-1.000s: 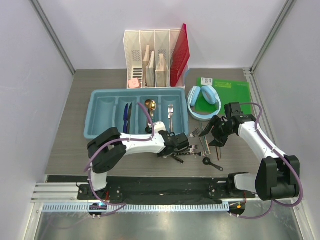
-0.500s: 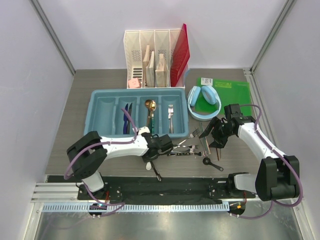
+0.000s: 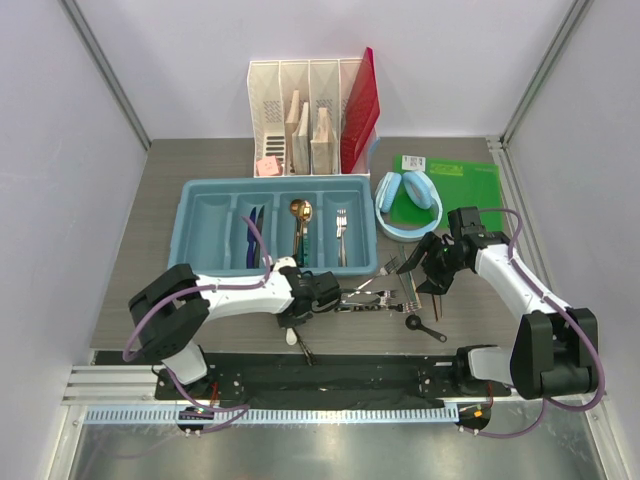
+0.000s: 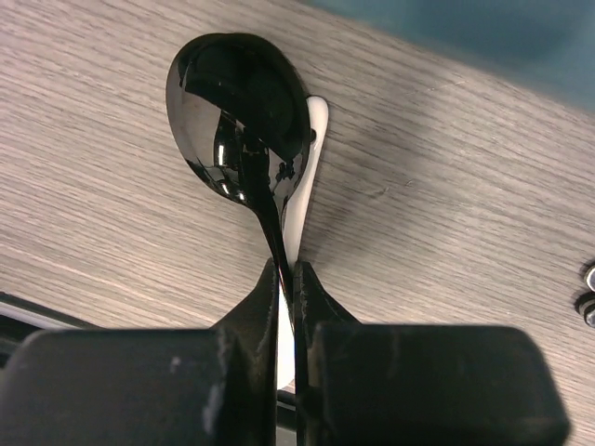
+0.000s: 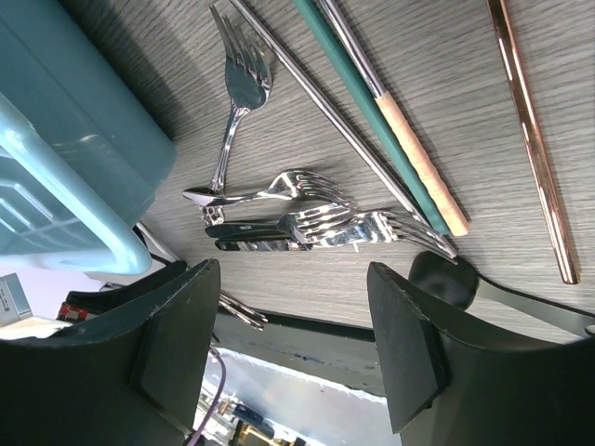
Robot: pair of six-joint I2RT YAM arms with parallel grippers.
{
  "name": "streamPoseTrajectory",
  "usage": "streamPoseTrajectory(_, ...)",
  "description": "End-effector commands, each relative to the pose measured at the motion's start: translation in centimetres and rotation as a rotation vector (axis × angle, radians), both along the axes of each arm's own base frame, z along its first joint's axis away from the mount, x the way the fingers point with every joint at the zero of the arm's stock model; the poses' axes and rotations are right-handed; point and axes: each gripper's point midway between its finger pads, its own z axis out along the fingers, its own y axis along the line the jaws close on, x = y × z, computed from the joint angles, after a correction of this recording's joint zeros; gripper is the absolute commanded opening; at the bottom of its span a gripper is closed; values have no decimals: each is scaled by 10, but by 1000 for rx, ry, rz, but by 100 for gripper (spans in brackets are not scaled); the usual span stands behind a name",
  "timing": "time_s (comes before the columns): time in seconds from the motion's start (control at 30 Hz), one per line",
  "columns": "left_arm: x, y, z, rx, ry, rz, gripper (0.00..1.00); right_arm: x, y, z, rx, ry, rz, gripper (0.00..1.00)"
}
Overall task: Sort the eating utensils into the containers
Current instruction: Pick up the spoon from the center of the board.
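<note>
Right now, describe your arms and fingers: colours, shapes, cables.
The left arm and right arm have white tubular links joined by bulky black joints, each trailed by a looping purple cable. The left fingers and right fingers are matte black with flat faces. No markings visible.

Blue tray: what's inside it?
In the tray, left to right: nothing visible in the first slot, dark blue knives in the second, two gold spoons in the third, two silver forks in the fourth. A purple cable crosses the knives, hiding part of them.
</note>
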Motion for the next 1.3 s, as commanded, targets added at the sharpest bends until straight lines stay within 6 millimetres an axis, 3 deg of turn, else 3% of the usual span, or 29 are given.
streamPoseTrajectory(0.0, -9, 16, 1, 109, 58, -70, 0, 10, 4, 8, 20, -30, -11, 70)
streamPoseTrajectory(0.27, 12, 11, 33, 120, -35, -123, 0, 12, 5, 9, 32, -31, -22, 70)
streamPoseTrajectory(0.57, 20, -1, 37, 105, -56, -154, 0, 19, 7, 16, 39, -50, -22, 70)
streamPoseTrajectory(0.7, 24, -1, 50, 94, -81, -148, 0, 21, 7, 16, 41, -49, -22, 70)
streamPoseTrajectory(1.03, 0, 16, 104, -79, -104, -103, 0, 35, 6, 20, 24, -78, -20, 70)
streamPoseTrajectory(1.13, -2, 27, 137, -127, -160, -124, 0, 42, 8, 24, 40, -95, -29, 70)
streamPoseTrajectory(1.27, 16, 42, 187, -133, -309, -148, 0, 46, 11, 21, 56, -89, -25, 70)
